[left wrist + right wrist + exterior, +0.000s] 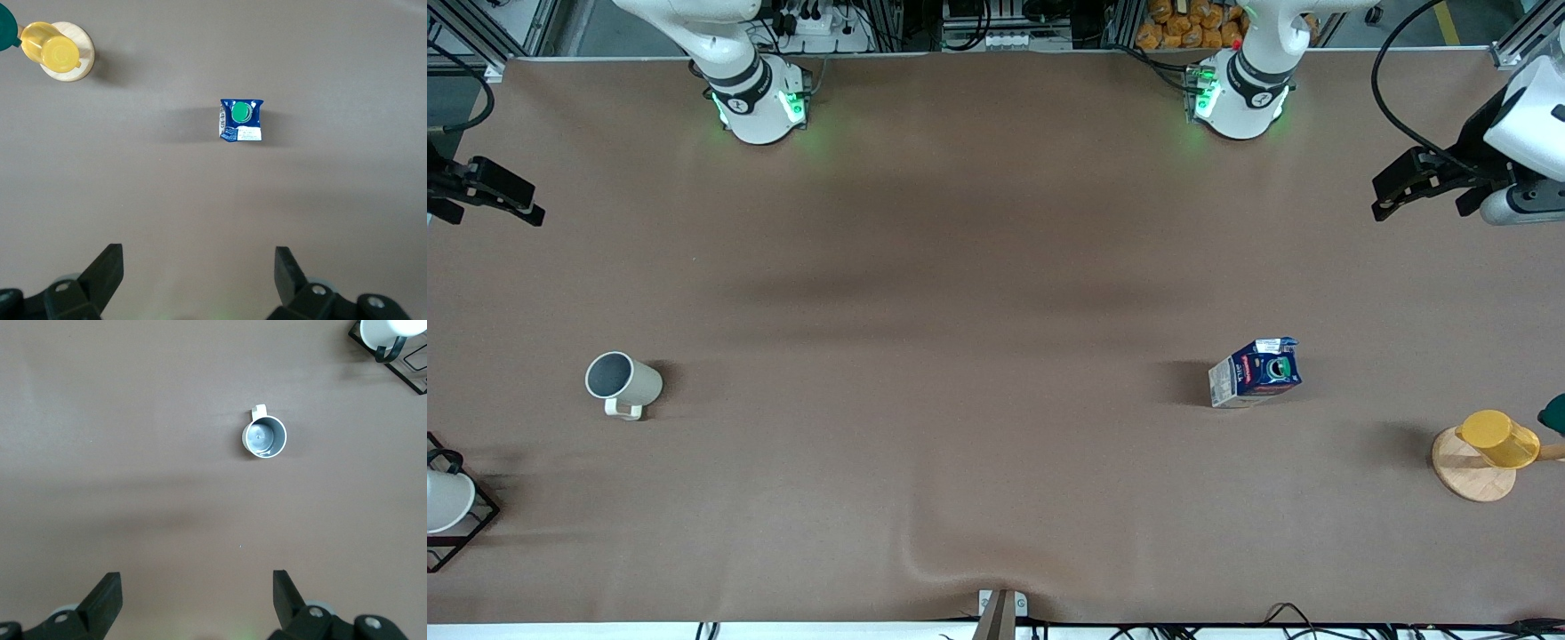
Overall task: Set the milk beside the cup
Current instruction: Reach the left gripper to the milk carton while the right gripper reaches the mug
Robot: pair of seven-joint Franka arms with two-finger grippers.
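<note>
The milk [1256, 372], a dark-blue carton with a green cap, stands upright on the brown table toward the left arm's end. It also shows in the left wrist view [241, 121]. The cup [623, 383], a cream-white mug with a dark grey inside, stands upright toward the right arm's end, and shows in the right wrist view [264, 437]. My left gripper [1396, 191] [199, 257] is open and empty, high over the table's left-arm end. My right gripper [516, 200] [197, 583] is open and empty, high over the right-arm end. Neither touches anything.
A yellow cup [1498, 438] hangs on a round-based wooden stand [1467, 476] near the milk, with a dark green thing [1554, 413] beside it. A white cup [443, 500] with a black handle in a black wire frame [471, 524] stands near the mug.
</note>
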